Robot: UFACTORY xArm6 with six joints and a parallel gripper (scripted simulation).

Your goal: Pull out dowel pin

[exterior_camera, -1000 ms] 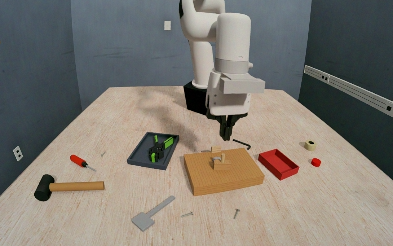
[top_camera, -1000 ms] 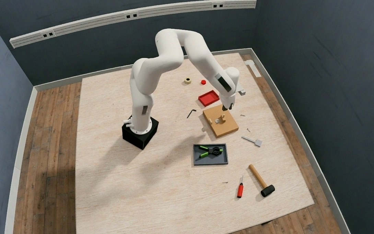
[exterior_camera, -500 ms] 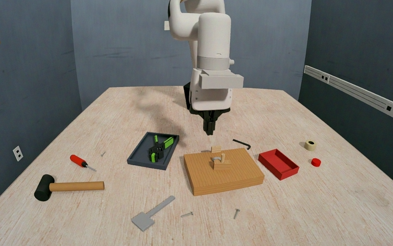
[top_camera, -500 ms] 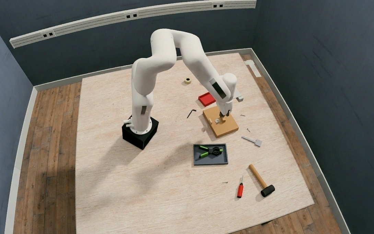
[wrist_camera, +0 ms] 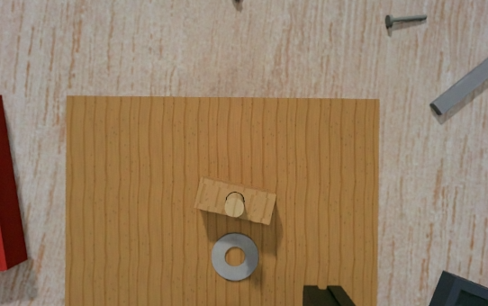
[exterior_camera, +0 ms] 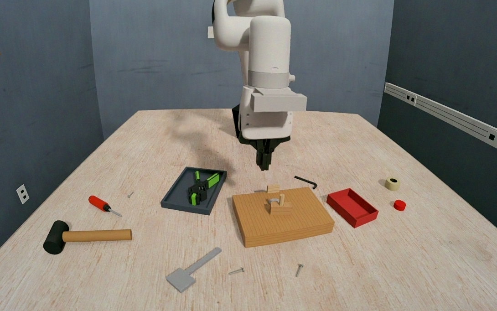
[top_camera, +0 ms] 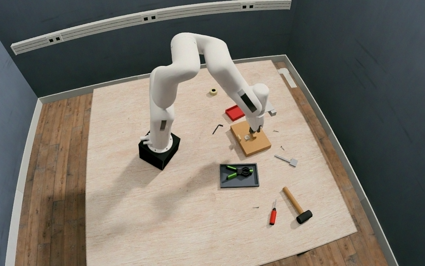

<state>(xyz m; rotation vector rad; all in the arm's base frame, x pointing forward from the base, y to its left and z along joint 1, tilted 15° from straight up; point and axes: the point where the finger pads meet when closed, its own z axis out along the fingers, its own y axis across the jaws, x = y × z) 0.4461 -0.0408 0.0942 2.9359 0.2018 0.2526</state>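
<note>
A wooden bench board [top_camera: 257, 153] lies on the table. The small wooden block [exterior_camera: 277, 210] [wrist_camera: 258, 209] lies flat on it, a little askew. Its dowel pin [exterior_camera: 282, 199] [wrist_camera: 234, 205] stands upright in the hole. A grey metal washer [top_camera: 247, 137] [exterior_camera: 271, 200] [wrist_camera: 221, 258] lies loose between the block and the bench stop [top_camera: 239, 137] [exterior_camera: 272, 189]. My gripper [top_camera: 254, 131] [exterior_camera: 264, 166] [wrist_camera: 328, 292] is shut and empty. It hangs above the board near the stop and the washer. The spring clamp [top_camera: 239, 171] [exterior_camera: 199, 189], black with green handles, lies in a grey tray [top_camera: 255, 183] [exterior_camera: 175, 203].
A red tray [top_camera: 234, 112] [exterior_camera: 351, 207] [wrist_camera: 9, 202] sits beside the board. A hex key [top_camera: 217, 128] [exterior_camera: 306, 181], tape roll [top_camera: 213, 91] [exterior_camera: 392, 183], red cap [exterior_camera: 399, 204], hammer [top_camera: 296, 205] [exterior_camera: 87, 235], screwdriver [top_camera: 273, 215] [exterior_camera: 99, 201], grey scraper [top_camera: 286, 160] [exterior_camera: 190, 269] and loose screws [exterior_camera: 299, 270] lie around.
</note>
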